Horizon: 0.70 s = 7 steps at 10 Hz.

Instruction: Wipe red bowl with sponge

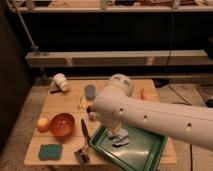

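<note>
1. Here is the wooden table (59,102), seen from above and in front; the big white arm (155,119) sweeps in from the right and bends downward at a rounded elbow over the middle of the table
2. The gripper (115,132) is down below that elbow, over the near-left end of the green tray (146,153); the arm hides most of it, so I cannot tell how wide it stands or whether it has hold of anything
3. Below the gripper, inside the tray, lies a crumpled pale grey-blue cloth (121,139); whether the two are touching I cannot tell
4. Over to the left now: the red bowl (62,124) sits upright on the left part of the table, glossy inside facing up, well apart from the gripper
5. A small orange fruit (43,123) sits just beside the bowl on its left
6. The sponge (50,151), teal and flat, lies at the near-left corner of the table, in front of the red bowl and apart from it; nothing is touching it
7. A black-handled utensil (84,131) lies between the red bowl and the tray, its metal end at the near edge, to the right of the sponge
8. At the back, a white cup (61,81) lies on its side at the far left; a greyish-blue cup (90,91) stands near the far middle; an orange object (148,94) shows at the far right, just behind the arm
</note>
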Each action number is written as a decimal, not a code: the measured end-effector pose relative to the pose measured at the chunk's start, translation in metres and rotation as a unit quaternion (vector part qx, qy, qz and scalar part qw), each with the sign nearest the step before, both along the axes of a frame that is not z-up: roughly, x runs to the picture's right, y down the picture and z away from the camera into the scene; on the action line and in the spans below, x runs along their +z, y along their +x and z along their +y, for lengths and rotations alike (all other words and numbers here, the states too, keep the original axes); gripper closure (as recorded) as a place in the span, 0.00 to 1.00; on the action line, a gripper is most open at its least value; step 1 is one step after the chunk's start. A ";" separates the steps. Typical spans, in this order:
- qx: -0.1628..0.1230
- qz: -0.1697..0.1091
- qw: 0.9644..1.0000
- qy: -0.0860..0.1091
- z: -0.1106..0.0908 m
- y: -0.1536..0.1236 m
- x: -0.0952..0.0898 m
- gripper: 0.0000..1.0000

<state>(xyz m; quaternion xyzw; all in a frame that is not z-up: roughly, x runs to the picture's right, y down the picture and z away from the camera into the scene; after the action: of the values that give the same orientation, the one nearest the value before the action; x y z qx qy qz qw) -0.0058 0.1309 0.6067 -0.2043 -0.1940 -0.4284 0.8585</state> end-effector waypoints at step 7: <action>-0.119 -0.118 0.983 -0.079 0.014 -0.160 0.003 0.35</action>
<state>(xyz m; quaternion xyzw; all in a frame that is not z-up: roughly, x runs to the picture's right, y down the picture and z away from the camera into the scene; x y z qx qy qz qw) -0.1660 0.1449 0.6097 -0.2411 -0.3018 -0.5319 0.7536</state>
